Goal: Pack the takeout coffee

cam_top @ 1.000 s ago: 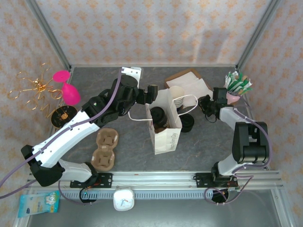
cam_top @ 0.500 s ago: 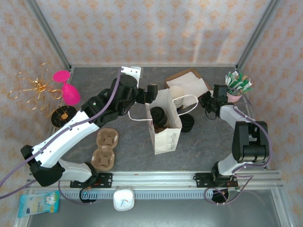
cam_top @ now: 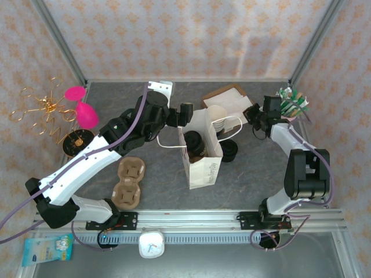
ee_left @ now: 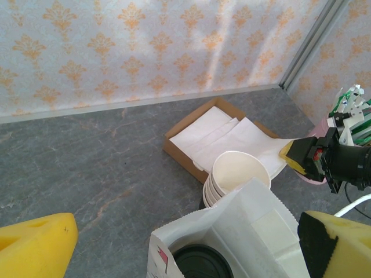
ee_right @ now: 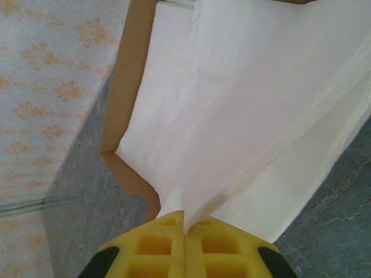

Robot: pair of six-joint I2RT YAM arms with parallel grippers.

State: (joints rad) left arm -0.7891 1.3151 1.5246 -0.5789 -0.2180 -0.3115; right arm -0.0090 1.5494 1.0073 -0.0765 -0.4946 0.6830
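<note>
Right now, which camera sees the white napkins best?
Right wrist camera: the napkins are close up, one pinched in the right fingers. Left wrist shows them in their box; top shows them tiny.

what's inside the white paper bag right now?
The takeout coffee: its round black lid shows through the open top of the white paper bag. Cup body and bag floor are hidden by the bag's walls.

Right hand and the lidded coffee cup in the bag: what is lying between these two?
In the left wrist view, the wall of the white bag and the stack of lidless cups lie between the right hand and the coffee cup.
</note>
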